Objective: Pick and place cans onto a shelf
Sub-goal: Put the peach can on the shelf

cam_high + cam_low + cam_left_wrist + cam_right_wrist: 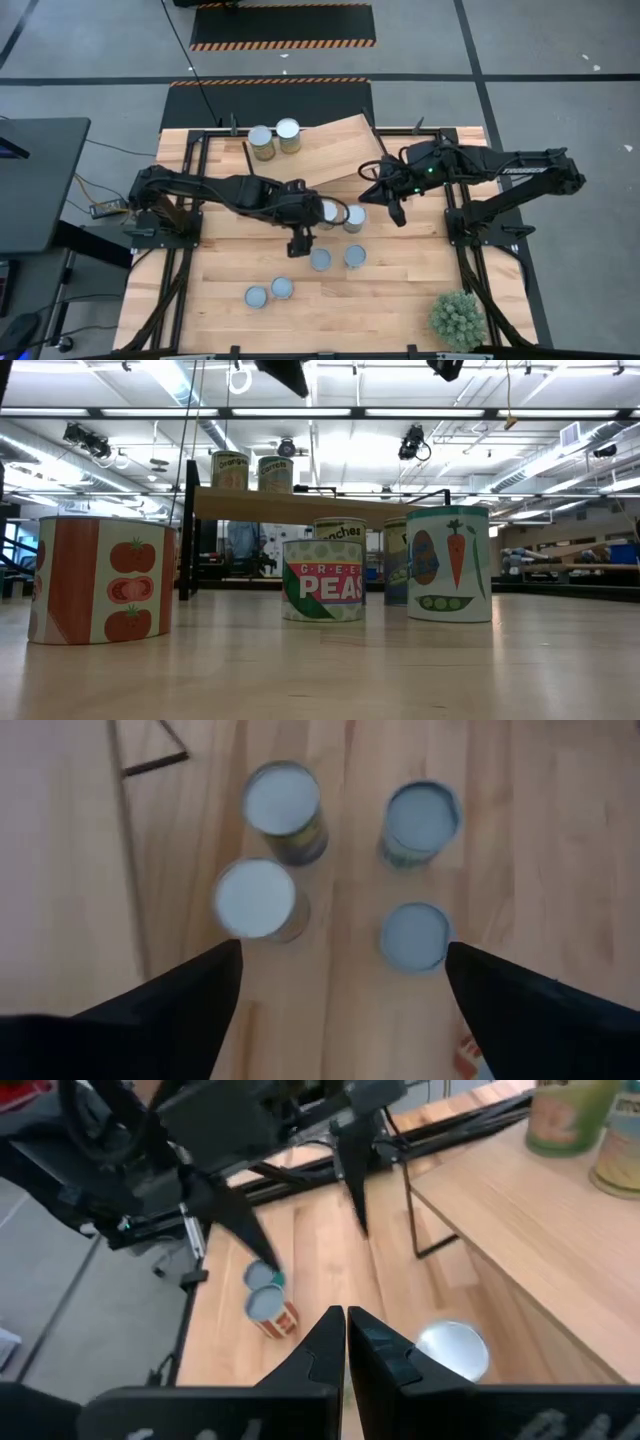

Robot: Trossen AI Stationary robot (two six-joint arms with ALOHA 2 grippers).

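Left wrist view looks straight down on four upright cans [257, 897], framed between the left gripper's [340, 995] spread, empty fingers; axes vertical. The left arm is nearer. Right gripper [346, 1342], clenched on nothing, moves beside the shelf [330, 150], which holds two cans.

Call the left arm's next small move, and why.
Probably close the left gripper in the air above the cans beneath it. Its jaws are open and empty, two cans already stand on the shelf, and the right gripper moves shut beside the shelf.
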